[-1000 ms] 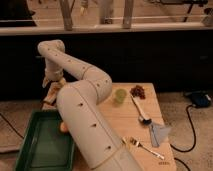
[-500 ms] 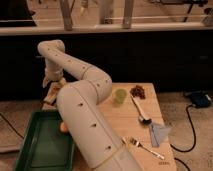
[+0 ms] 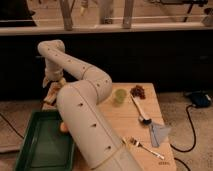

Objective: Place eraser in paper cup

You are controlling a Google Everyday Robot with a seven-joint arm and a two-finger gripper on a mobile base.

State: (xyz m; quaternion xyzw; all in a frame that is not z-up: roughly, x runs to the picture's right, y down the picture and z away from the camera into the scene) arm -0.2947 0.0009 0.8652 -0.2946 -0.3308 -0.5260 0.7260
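Note:
My gripper hangs at the end of the white arm, over the far left corner of the wooden table. It points down at a pale, tan thing on that corner; I cannot tell what that thing is. The arm covers much of the left side of the table. The white paper cup and the eraser do not show; they may be behind the arm. A light green translucent cup stands upright at the middle back of the table.
A green tray lies at the left front. An orange thing peeks out beside the arm. Dark grapes, a long spoon, a grey cloth and a fork lie on the right half. A cable runs along the floor.

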